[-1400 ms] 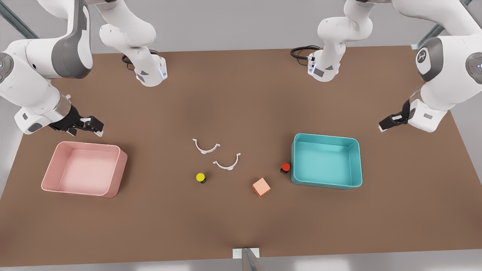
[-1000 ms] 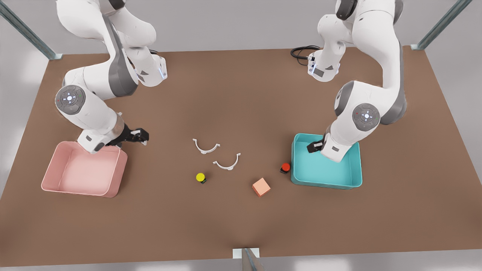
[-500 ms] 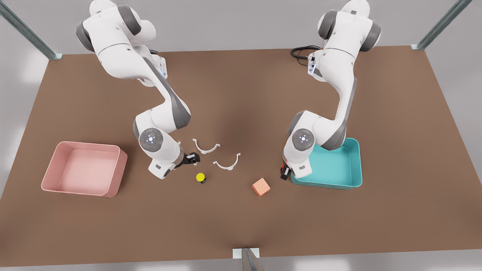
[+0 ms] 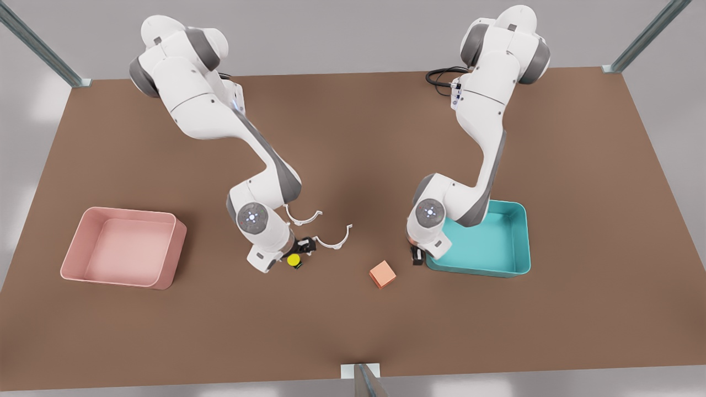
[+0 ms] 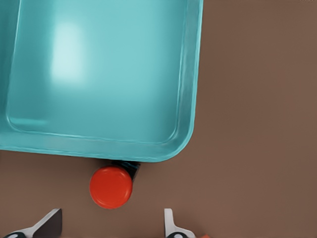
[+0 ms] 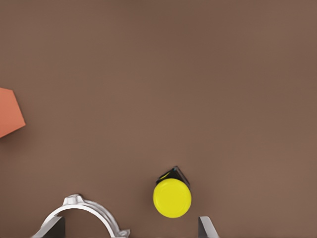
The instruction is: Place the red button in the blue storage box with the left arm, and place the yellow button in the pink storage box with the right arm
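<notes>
The red button [image 5: 111, 187] stands on the table against the outer wall of the blue storage box [image 5: 99, 74], near one of its corners. My left gripper [image 5: 109, 225] is open just short of the button, one fingertip on either side; in the front view it [image 4: 417, 256] hangs at the blue storage box's [image 4: 491, 248] left wall. The yellow button [image 4: 293, 259] sits mid-table. My right gripper [image 4: 300, 251] hovers open over it, and the yellow button [image 6: 172, 198] lies between the spread fingertips [image 6: 205, 225]. The pink storage box [image 4: 127, 248] stands at the front view's left.
Two white curved clips [image 4: 302, 218] [image 4: 333, 238] lie just behind the yellow button; one clip [image 6: 84, 208] sits close to a right fingertip. A salmon-orange cube [image 4: 382, 274] rests between the two buttons. Black cables [image 4: 441, 74] lie at the table's far edge.
Both arms swung in from the table's outer sides and came down. The right gripper now sits over the yellow button, the left gripper at the red button by the blue box.
</notes>
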Controlling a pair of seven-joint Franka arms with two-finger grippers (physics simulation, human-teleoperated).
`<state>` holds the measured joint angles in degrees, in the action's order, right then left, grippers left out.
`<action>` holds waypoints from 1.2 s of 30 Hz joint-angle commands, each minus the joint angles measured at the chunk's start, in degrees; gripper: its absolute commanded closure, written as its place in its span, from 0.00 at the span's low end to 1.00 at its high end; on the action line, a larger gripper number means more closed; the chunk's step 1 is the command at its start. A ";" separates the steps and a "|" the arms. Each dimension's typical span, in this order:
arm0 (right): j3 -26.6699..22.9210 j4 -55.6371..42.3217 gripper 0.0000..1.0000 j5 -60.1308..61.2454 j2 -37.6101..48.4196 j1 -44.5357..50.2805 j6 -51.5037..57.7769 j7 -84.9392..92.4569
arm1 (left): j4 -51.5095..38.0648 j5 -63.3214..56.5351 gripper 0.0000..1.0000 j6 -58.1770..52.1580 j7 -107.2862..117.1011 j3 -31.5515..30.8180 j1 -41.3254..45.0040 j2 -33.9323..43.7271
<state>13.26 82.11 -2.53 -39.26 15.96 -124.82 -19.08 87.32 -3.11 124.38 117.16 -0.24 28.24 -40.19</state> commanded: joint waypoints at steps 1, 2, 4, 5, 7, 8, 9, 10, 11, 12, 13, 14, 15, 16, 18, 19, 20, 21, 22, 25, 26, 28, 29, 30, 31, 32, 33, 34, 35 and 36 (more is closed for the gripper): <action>0.01 0.51 0.00 -1.33 -0.29 -0.14 -2.71 -1.31 | 0.84 -1.28 0.00 3.06 10.29 -0.02 0.06 0.02; 0.01 1.21 0.00 -1.60 -0.29 -0.23 -3.41 -1.31 | 1.45 -1.28 0.00 3.33 9.23 -0.02 0.06 0.02; 0.01 1.56 0.00 -1.60 -0.38 -0.31 -4.38 -1.31 | 1.80 -1.28 0.00 3.33 8.61 -0.02 -0.03 0.02; 0.01 1.56 0.00 -1.60 -0.82 -0.14 -6.05 -1.31 | 2.24 -1.72 0.00 3.42 8.44 -0.02 -0.11 0.02; 0.01 1.39 0.00 -1.60 -1.17 0.04 -8.07 -1.22 | 4.09 -1.98 0.00 4.91 8.44 -0.02 -0.20 0.02; 0.01 1.30 0.00 -1.51 -1.70 0.04 -9.56 -1.31 | 4.44 -1.98 0.00 5.26 8.44 -0.02 -0.20 0.02; 0.01 1.30 0.00 -1.51 -2.31 0.04 -10.44 -1.40 | 4.53 -1.98 0.00 5.26 8.44 -0.02 -0.20 -0.24; 0.01 1.30 0.00 -1.51 -2.40 0.04 -10.53 -1.40 | 4.53 -1.98 0.00 5.44 8.44 -0.02 -0.20 -0.60; 0.01 1.04 0.00 -1.51 -2.75 -0.05 -10.45 -1.05 | 4.53 -1.98 0.00 6.41 8.44 -0.02 -0.20 -1.12; -0.16 1.04 0.00 -1.34 -2.84 -0.22 -10.45 1.58 | 4.53 -1.98 0.00 7.02 8.44 -0.02 -0.11 -1.30; -0.16 0.86 0.00 -1.42 -3.63 -0.31 -10.36 1.77 | 4.53 -1.98 0.00 7.20 8.35 -0.02 -0.11 -1.74; -0.16 0.77 0.00 -1.33 -3.81 -0.23 -10.45 1.68 | 4.53 -1.98 0.00 7.99 8.35 -0.02 -0.11 -2.09; -0.16 1.21 0.00 -1.33 -3.72 0.04 -10.36 1.33 | 4.44 -1.98 0.00 8.43 8.35 -0.02 -0.11 -2.61; -0.08 1.82 0.00 -1.33 -3.72 0.04 -10.27 1.33 | 4.53 -1.98 0.08 8.34 8.35 -0.02 -0.11 -2.70; 0.27 3.14 0.00 -1.25 -3.72 0.13 -9.83 1.15 | 4.53 -1.98 0.31 8.34 7.38 -0.02 -0.11 -2.62; 0.45 3.23 0.00 -1.25 -3.72 0.13 -9.74 1.24 | 4.53 -1.98 0.31 8.34 7.03 -0.02 -0.03 -2.62; 0.45 3.50 0.00 -1.25 -3.72 0.13 -9.74 1.76 | 4.53 -1.98 0.31 8.16 7.03 -0.02 -0.11 -2.62; 0.45 3.76 0.00 -1.42 -3.72 0.13 -9.74 2.03 | 4.53 -1.98 0.33 8.08 6.77 -0.02 -0.11 -2.62; 0.45 4.02 0.00 -1.42 -3.72 -0.05 -9.74 2.82 | 4.53 -1.98 0.37 7.99 6.59 -0.02 -0.11 -2.62; 0.36 4.64 0.00 -1.51 -3.72 -0.14 -9.74 3.00 | 4.53 -1.98 0.44 7.81 6.42 -0.02 -0.11 -2.62; 0.36 5.08 0.00 -1.51 -3.72 -0.40 -9.74 4.05 | 4.53 -1.98 0.45 7.72 6.06 0.06 -0.11 -2.53; 0.36 5.61 0.00 -1.51 -3.90 -0.49 -9.92 4.05 | 4.44 -1.98 0.48 7.55 5.19 0.06 -0.03 -2.44; 0.36 5.69 0.00 -1.60 -3.99 -0.49 -10.09 4.14 | 4.44 -2.07 0.48 7.37 5.19 0.06 -0.03 -2.35; 0.36 5.78 0.00 -2.48 -4.07 -0.49 -10.18 4.23 | 4.44 -2.07 0.49 7.28 5.10 0.06 0.06 -2.35; 0.36 5.78 0.00 -2.57 -4.51 -0.40 -10.44 4.23 | 4.35 -2.16 0.49 7.28 5.10 0.06 0.06 -2.27; 0.36 5.69 0.00 -2.57 -4.43 -0.23 -11.06 4.14 | 4.18 -3.56 0.49 6.41 5.01 0.06 0.06 -1.74; 0.36 5.69 0.00 -3.00 -4.78 -0.23 -11.59 4.14 | 4.09 -4.18 0.49 4.21 5.01 -0.11 0.06 -0.16; 0.36 5.69 0.00 -4.41 -5.48 -0.23 -12.29 3.88 | 4.09 -4.18 0.49 2.10 5.10 -0.03 1.38 1.34; 0.36 5.69 0.00 -4.50 -5.92 -0.14 -13.16 3.88 | 4.09 -4.27 0.49 0.08 5.10 -0.11 1.73 2.83; 0.36 5.69 0.00 -4.50 -6.27 -0.14 -13.87 3.96 | 4.09 -4.27 0.49 -1.23 5.01 -0.11 1.99 3.88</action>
<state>13.58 87.84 -6.28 -45.51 15.77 -136.48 -17.01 91.45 -6.78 128.06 122.61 -0.37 30.00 -36.93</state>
